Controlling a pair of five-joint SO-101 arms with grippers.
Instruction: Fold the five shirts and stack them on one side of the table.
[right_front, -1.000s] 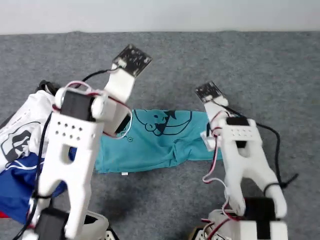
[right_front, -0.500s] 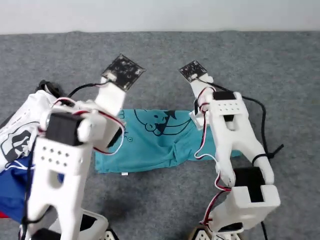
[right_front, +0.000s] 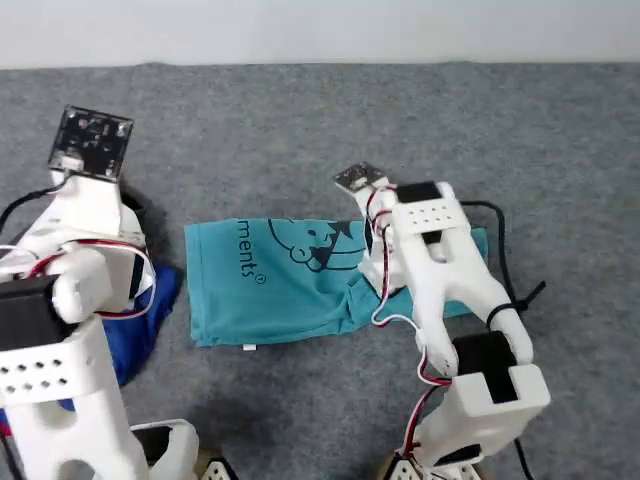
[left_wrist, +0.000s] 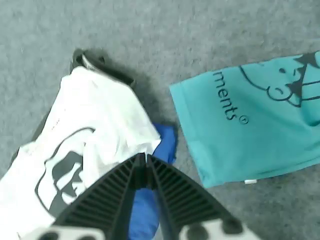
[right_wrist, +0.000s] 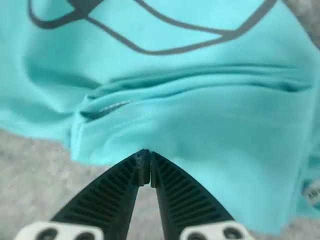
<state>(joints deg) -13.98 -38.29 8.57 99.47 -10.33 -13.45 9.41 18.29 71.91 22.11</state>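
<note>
A teal shirt (right_front: 275, 285) with a dark drawing lies folded into a flat band at the table's middle. My right arm stands over its right part. In the right wrist view my right gripper (right_wrist: 145, 156) is shut, its tips just over a creased folded edge of the teal shirt (right_wrist: 200, 125). At the table's left, my left gripper (left_wrist: 145, 159) is shut above a pile: a white shirt (left_wrist: 95, 135) with a dark graphic on top, a blue shirt (left_wrist: 166, 142) under it, and dark cloth (left_wrist: 92, 62) at the pile's far end. The blue shirt (right_front: 150, 310) peeks out beside the left arm.
The table is covered in grey felt (right_front: 300, 130), with bare room along the far side and at the right. A pale wall (right_front: 320, 30) closes the far edge. Black cables (right_front: 505, 215) trail from the right arm over the teal shirt's right end.
The left arm has swung left, off the teal shirt and over the pile, now covering the white shirt from above. The right arm has moved left over the teal shirt's right part.
</note>
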